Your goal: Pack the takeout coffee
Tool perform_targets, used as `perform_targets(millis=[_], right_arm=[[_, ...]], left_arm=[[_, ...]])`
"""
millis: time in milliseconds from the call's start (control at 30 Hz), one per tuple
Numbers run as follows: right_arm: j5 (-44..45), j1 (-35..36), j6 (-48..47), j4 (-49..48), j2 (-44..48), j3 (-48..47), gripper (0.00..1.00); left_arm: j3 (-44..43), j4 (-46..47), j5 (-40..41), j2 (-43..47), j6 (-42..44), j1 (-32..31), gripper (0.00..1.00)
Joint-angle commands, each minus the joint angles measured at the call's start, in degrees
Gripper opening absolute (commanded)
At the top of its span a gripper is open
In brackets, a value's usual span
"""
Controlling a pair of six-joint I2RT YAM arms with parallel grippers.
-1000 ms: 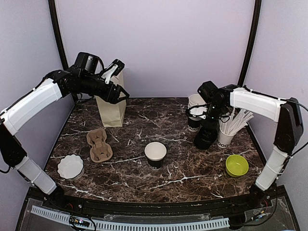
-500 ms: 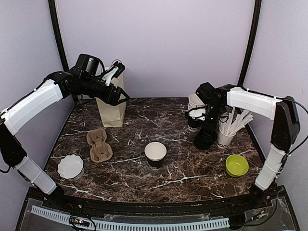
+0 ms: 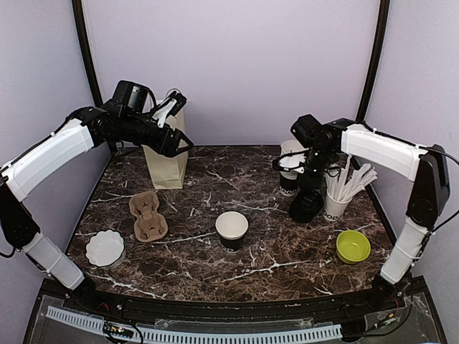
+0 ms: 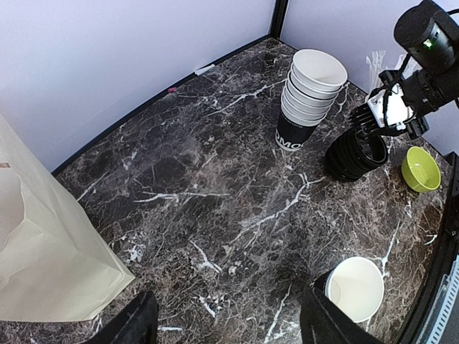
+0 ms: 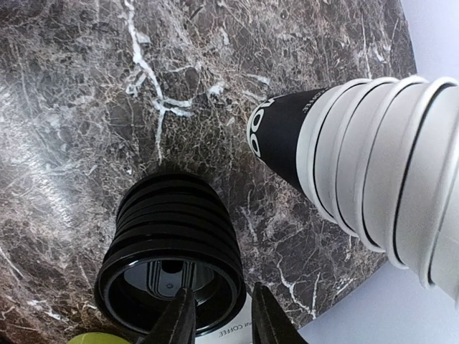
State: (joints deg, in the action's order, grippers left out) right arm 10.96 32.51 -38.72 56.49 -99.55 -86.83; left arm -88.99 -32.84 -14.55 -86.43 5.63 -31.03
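**At the lid stack: right arm going for a lid**

Over the lids (image 5: 172,236), just beside the cup stack (image 5: 373,158), the right gripper (image 5: 222,319) hangs with its fingers a narrow gap apart at the near rim. To do this well, it should pinch only the top lid's rim, lift straight up, and bring away a single lid (nested lids cling). The cup (image 3: 232,228) stands mid-table, lidless. The left gripper (image 4: 229,322) is spread wide and empty beside the bag (image 4: 43,244). The right fingertips are in view and still apart, so they do not pinch a rim.
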Motion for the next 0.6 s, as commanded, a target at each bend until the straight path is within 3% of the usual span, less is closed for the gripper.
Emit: perform_targets(millis=[0,300,567], right_arm=[[-3.7,1.1,-0.5,0.8,5.1,0.0,0.27],[-20.6,1.5,-6.2,5.0,14.6,7.9,0.28],[-17.8,1.8,-7.1,0.2,17.5,17.9,0.32]], left_arm=[[0.1,0.9,-0.4,1.8,0.2,-0.2,0.7],[-1.1,1.8,-1.4,0.6,-1.4,-0.2,0.7],[-1.0,2.1,-1.0,0.1,-2.0,-0.2,0.7]])
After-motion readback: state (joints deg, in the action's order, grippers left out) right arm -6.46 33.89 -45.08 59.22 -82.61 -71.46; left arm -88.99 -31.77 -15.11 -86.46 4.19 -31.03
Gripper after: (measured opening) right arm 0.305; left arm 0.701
